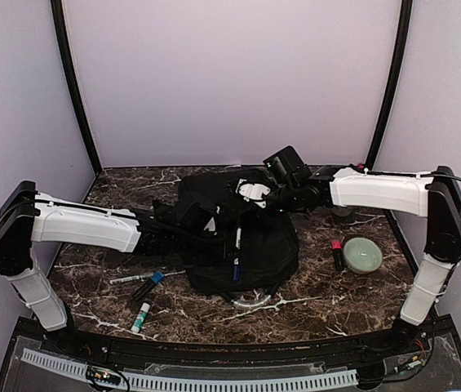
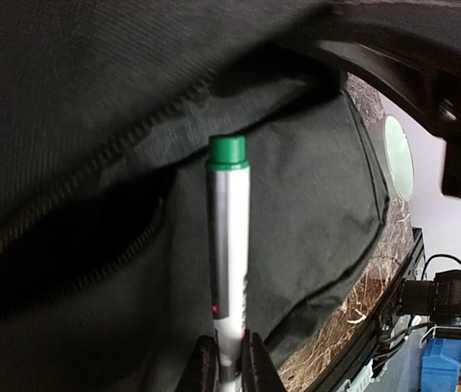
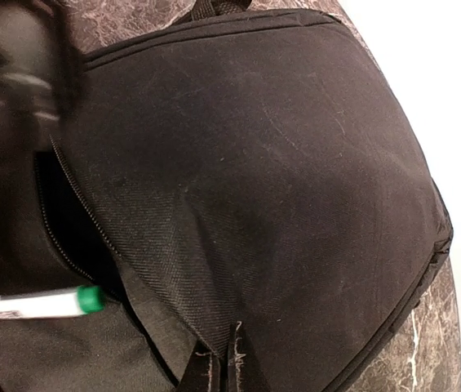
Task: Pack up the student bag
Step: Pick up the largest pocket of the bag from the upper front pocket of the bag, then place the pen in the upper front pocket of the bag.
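The student bag (image 1: pixel 250 245) is a large black backpack lying mid-table. Its zip opening (image 3: pixel 59 220) gapes dark under a lifted flap. My right gripper (image 3: pixel 232 363) is shut on a fold of that flap's fabric and holds it up; from above it (image 1: pixel 246 198) sits over the bag's far edge. My left gripper (image 2: pixel 230 363) is shut on the tail of a white marker with a green cap (image 2: pixel 228 237), which points at the bag's opening. The same marker (image 3: pixel 42 303) pokes in at the lower left of the right wrist view, next to the zip.
From above, the marker in my left gripper shows over the bag's front. Left of the bag lie a blue-capped marker (image 1: pixel 148 286), a thin pen (image 1: pixel 128 279) and a green-capped stick (image 1: pixel 140 317). A pale green bowl (image 1: pixel 362 255) and a red-topped item (image 1: pixel 338 254) stand at the right.
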